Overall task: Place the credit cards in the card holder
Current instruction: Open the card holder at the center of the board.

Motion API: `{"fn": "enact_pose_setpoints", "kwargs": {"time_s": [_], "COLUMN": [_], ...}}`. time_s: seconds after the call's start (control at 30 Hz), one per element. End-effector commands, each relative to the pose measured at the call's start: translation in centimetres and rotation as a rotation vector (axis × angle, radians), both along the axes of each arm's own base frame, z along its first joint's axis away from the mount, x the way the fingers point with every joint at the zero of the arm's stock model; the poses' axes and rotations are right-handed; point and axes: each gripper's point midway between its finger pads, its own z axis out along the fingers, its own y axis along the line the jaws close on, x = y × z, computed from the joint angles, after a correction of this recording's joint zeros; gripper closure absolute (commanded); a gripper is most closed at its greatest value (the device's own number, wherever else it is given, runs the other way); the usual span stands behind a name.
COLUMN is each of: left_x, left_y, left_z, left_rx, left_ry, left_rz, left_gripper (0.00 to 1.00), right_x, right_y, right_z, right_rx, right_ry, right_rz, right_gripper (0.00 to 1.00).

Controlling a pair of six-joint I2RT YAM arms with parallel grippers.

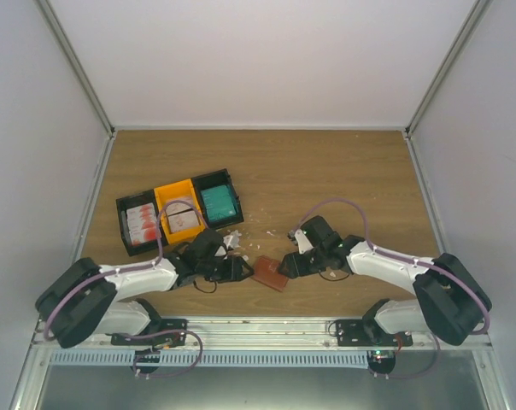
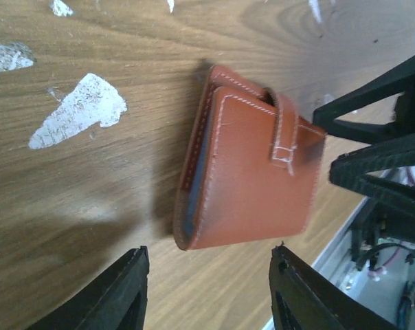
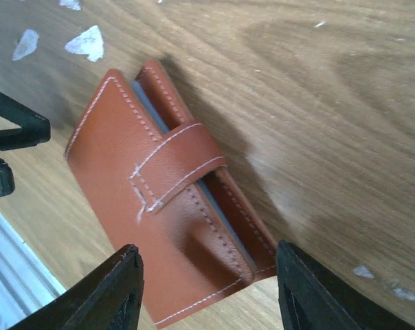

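The holder [image 1: 270, 274] is lying shut on the table [image 1: 343, 171], near its 6 o'clock edge, with the tab strapped over the cover. The left gripper [image 2: 209, 253] is sitting at the holder's 9 o'clock, released. Its jaws are standing apart, one finger clear of the leather and the other overlapping its edge. The right gripper [image 3: 206, 249] is sitting at 3 o'clock, straddling the holder's end. Both fingers are meeting the leather's edges, but I cannot tell whether they are clamping it. The cards [image 1: 219, 202] are resting in the bins [image 1: 215, 177] at the holder's 10 o'clock: red-marked, whitish, teal. White scraps [image 2: 77, 110] are dotting the wood at 11 o'clock.
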Motion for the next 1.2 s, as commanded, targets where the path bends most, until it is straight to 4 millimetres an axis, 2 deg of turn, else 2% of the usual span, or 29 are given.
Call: {"fn": "enact_pose_setpoints", "kwargs": {"time_s": [0.0,0.2,0.3,0.53,0.77,1.03,1.17], "left_x": [1.2,1.7,1.8,0.6,0.0,-0.2,-0.1], "left_y": [-1.1,-1.4,-1.1,0.4,0.8,0.7,0.6], "left_z": [0.1,-0.6,-1.2,-4.8,-6.2,-7.1,-7.3], "left_rx": [0.016,0.055,0.096,0.234,0.294,0.321,0.319], "left_ry": [-0.044,-0.054,-0.050,0.074,0.088,0.096,0.097], "left_rz": [-0.007,0.002,0.010,0.040,0.025,0.022,0.028], "left_gripper": [0.53,0.59,0.62,0.72,0.74,0.75,0.76], "right_x": [0.2,0.4,-0.1,-1.0,-1.5,-1.0,-0.6], "right_y": [-0.9,-2.3,-1.8,-0.5,0.1,2.1,2.8], "right_z": [-0.7,-1.2,-1.3,-1.2,-1.9,0.6,1.9], "right_rx": [-0.058,-0.099,-0.062,0.035,0.107,0.295,0.359], "right_ry": [-0.010,-0.020,0.003,0.051,0.074,0.037,0.010], "right_rz": [-0.053,-0.137,-0.127,-0.105,-0.117,-0.059,-0.044], "right_gripper": [0.46,0.48,0.48,0.49,0.52,0.54,0.58]}}
